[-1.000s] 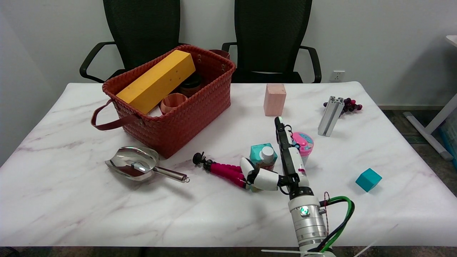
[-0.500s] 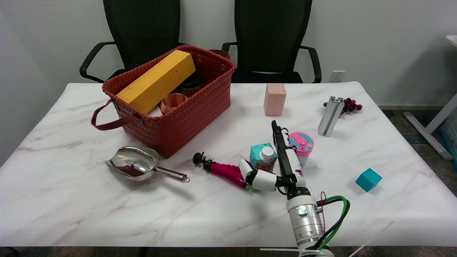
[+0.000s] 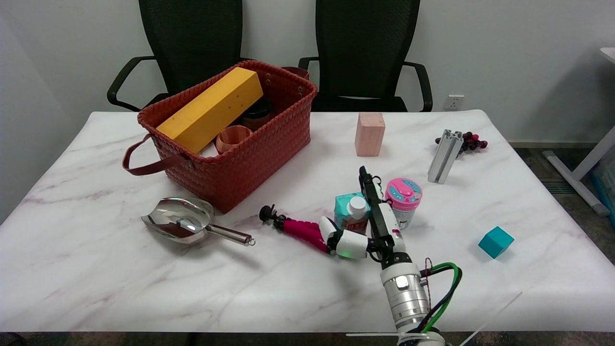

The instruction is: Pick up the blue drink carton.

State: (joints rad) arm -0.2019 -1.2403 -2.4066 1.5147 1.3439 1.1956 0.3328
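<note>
Carton: the blue drink carton (image 3: 347, 210) stands upright, white cap on top, at lower centre of the frame, between the pink tripod (image 3: 300, 229) and the pink-lidded jar (image 3: 403, 195).
Handling: probably light, with thin walls that dent under a hard squeeze; best held by its flat sides, below the cap.
Hand: the right hand (image 3: 367, 226) brackets the carton, thumb lower left, long fingers (image 3: 367, 185) along its right side; I cannot tell whether they touch it.
Hazard: jar and tripod crowd close.

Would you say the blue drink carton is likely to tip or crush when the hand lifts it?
The blue drink carton stands upright and narrow, so a sideways nudge may tip it. Its walls look like thin card, probably denting under a hard squeeze from the right hand.
</note>
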